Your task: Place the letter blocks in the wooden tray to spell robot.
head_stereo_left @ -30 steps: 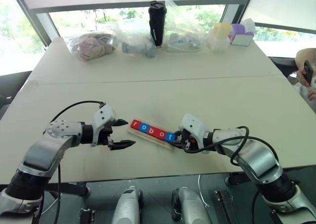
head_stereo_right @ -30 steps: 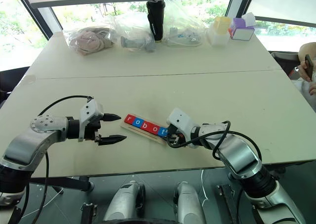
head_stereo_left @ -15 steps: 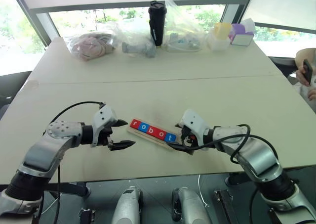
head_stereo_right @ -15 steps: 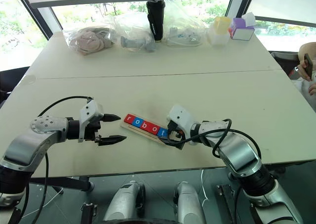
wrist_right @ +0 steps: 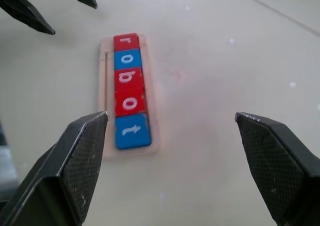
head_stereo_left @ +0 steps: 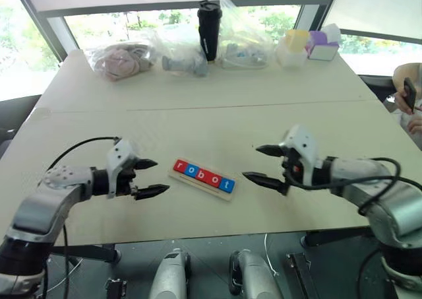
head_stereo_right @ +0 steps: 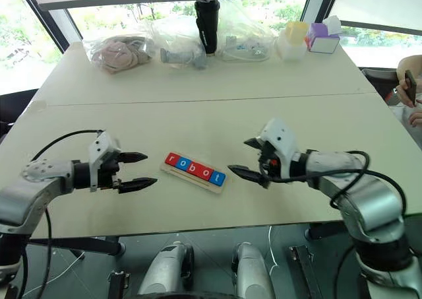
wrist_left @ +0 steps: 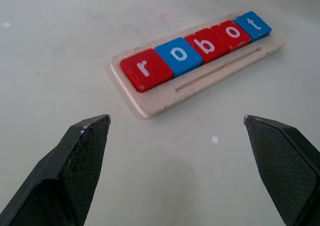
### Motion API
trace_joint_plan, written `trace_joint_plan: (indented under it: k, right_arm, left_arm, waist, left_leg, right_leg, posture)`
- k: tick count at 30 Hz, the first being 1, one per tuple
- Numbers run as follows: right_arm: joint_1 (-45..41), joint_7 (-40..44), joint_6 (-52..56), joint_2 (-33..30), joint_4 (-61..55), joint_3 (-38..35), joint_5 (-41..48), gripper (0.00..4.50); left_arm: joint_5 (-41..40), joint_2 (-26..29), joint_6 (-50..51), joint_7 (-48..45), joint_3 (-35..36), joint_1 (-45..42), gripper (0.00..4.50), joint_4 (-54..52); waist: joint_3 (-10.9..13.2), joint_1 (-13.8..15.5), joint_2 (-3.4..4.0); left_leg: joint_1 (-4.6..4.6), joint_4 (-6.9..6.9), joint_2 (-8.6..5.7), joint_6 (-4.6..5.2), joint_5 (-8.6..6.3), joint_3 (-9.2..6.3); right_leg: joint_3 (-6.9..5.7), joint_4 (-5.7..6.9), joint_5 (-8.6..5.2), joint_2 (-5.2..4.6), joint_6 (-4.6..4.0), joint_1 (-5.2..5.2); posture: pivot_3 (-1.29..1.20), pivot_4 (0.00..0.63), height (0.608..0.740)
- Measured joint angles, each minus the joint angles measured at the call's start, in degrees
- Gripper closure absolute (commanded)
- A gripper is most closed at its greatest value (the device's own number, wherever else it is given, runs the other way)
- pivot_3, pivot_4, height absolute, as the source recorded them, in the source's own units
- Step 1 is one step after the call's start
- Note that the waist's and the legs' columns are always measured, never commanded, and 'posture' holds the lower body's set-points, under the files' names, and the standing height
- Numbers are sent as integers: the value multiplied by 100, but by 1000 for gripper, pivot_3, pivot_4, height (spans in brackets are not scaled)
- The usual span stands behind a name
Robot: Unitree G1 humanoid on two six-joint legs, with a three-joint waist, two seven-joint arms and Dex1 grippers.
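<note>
Head view: the left hand (head_stereo_left: 146,178) and right hand (head_stereo_left: 263,164) hover spread wide and empty on either side of the wooden tray (head_stereo_left: 198,182) on the table (head_stereo_left: 198,114). Left wrist view: five letter blocks (wrist_left: 197,47) fill the tray, spelling robot. Right wrist view: the blue t sits nearest.

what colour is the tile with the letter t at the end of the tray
Blue with a white t: the small flat square letter tile sits at the end of the pale wooden tray. Clearest in the right wrist view.

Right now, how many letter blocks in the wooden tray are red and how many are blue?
Red letter blocks: 3 (r, b, o)
Blue letter blocks: 2 (o, t)
Total: 5, all in the wooden tray
</note>
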Motion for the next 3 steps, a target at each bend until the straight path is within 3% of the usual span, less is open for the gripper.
trace_joint_plan:
  k: [3]
  right_arm:
    - [717,-4,85,-79,-78,-299,176,300]
  left_arm:
    - [-112,-58,125,241,437,367,0,-22]
  waist:
    - [0,-2,0]
  left_leg:
    - [6,2,1,-6,-4,-14]
  right_leg:
    - [0,-5,1,-6,-1,6]
  posture:
    - [0,150,740]
